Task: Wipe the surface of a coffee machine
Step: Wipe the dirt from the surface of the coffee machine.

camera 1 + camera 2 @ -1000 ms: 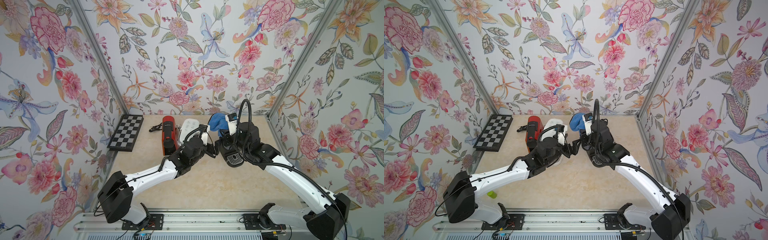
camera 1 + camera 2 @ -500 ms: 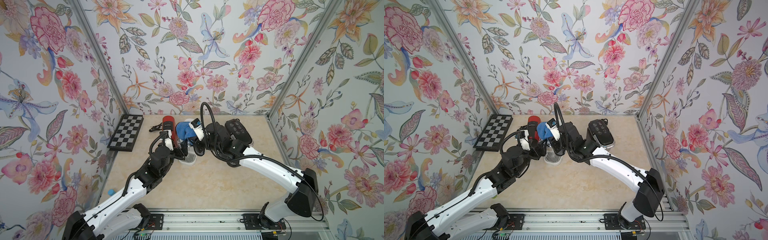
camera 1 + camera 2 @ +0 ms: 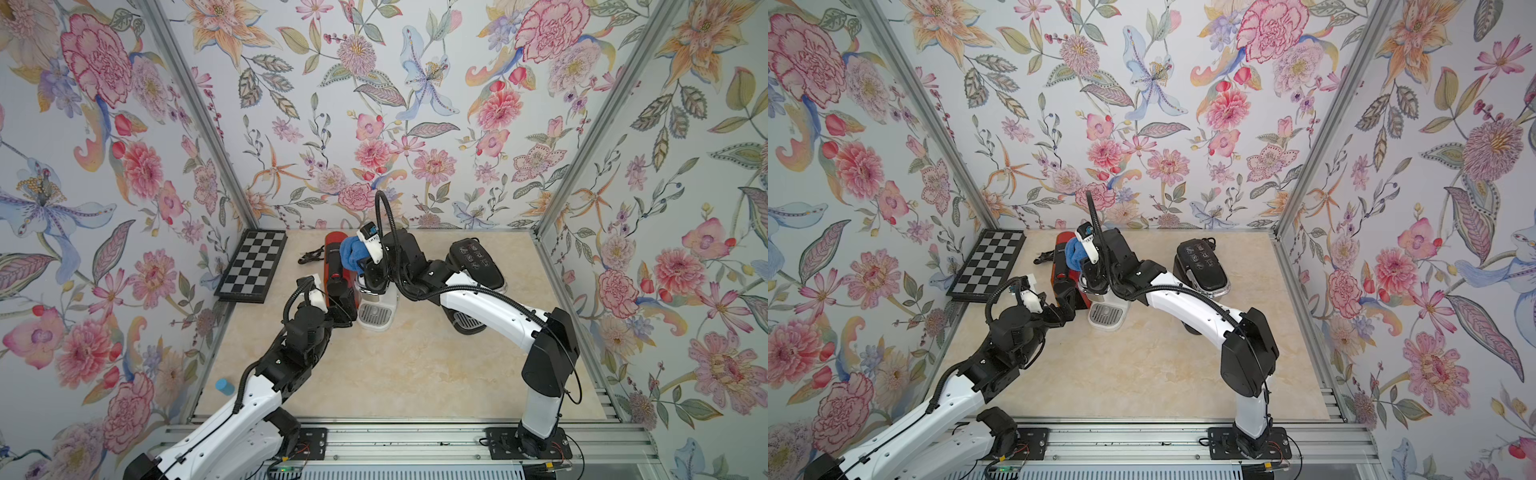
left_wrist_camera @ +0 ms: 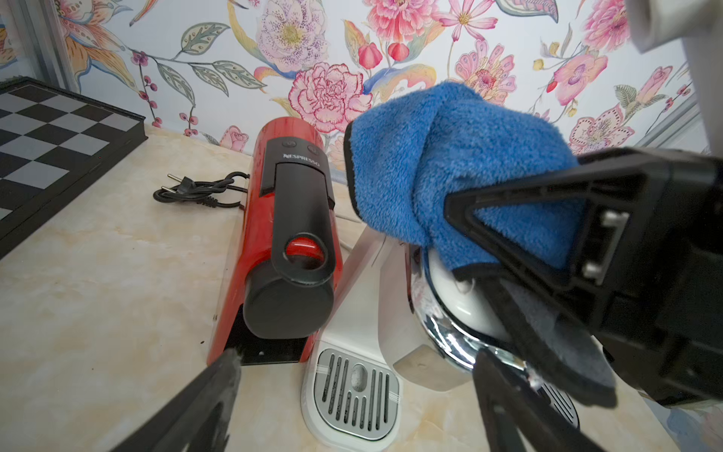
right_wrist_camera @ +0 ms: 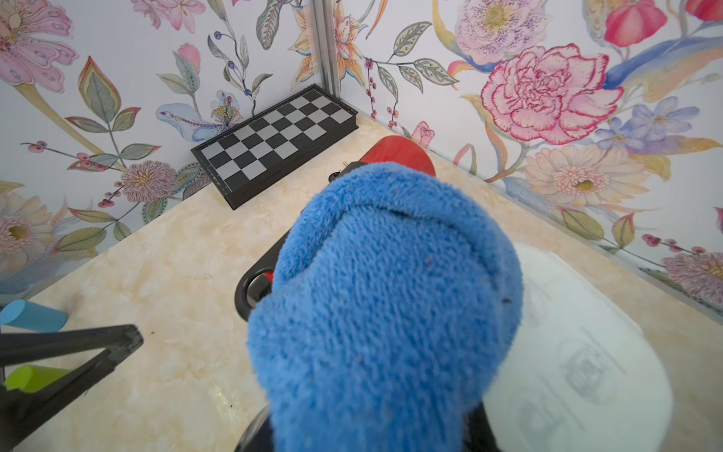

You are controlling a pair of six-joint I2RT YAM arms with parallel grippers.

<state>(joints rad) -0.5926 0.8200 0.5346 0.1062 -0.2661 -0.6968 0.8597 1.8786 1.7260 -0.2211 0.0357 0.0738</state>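
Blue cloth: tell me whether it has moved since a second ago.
Yes. The blue cloth, in the right gripper, has shifted toward the chessboard; it was clear of the red coffee machine and now overlaps it.

The left arm (image 3: 254,401) climbs from its base at the near rail and stretches forward and inward, elbow bent low and black wrist (image 3: 308,328) close to level. The left gripper (image 3: 341,309) points away from the base with its jaws spread wide; in the left wrist view both black fingers (image 4: 203,407) stand far apart. The right arm (image 3: 490,301) rises steeply from its own base, folds at a high elbow (image 3: 548,353), then runs its white forearm across toward the other arm. The right gripper (image 3: 365,262) is tipped downward, jaws pinched onto a bunched blue cloth (image 3: 351,252) — near the left gripper, just beyond it, not touching.
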